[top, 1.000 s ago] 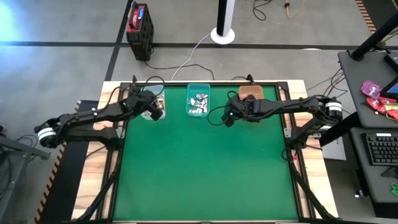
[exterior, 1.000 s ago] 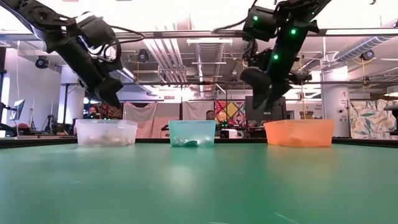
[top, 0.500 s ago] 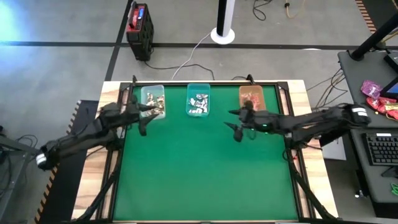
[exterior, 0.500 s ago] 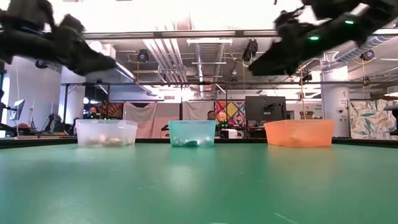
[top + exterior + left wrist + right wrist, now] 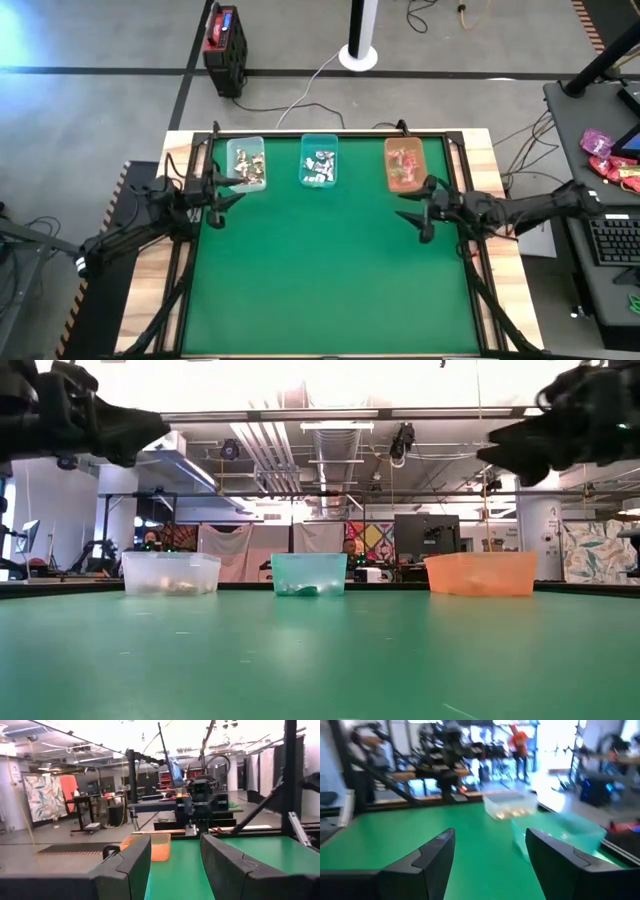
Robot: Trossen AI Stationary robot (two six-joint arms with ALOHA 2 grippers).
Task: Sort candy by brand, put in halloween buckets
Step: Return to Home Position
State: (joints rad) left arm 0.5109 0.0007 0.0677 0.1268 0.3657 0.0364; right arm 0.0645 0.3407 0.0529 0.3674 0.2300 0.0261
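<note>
Table [image 5: 330, 270] bears the clear bin [image 5: 246, 143], teal bin [image 5: 320, 142] and orange bin [image 5: 404, 143] in a row at its far edge, candy [image 5: 319, 167] inside each. Left gripper [image 5: 224, 187] beside the clear bin and right gripper [image 5: 413, 212] near the orange one hang wide-spread, empty.

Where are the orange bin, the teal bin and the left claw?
orange bin [image 5: 481, 574], low view, front wall.
teal bin [image 5: 309, 572], low view, front wall.
left claw [image 5: 175, 841], left wrist view, gap between its open fingers.

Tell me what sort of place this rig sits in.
Probably a robotics lab or open workshop: exposed ceiling ducts, a monitor in the room behind the green table, and cables trailing over the bare floor.
</note>
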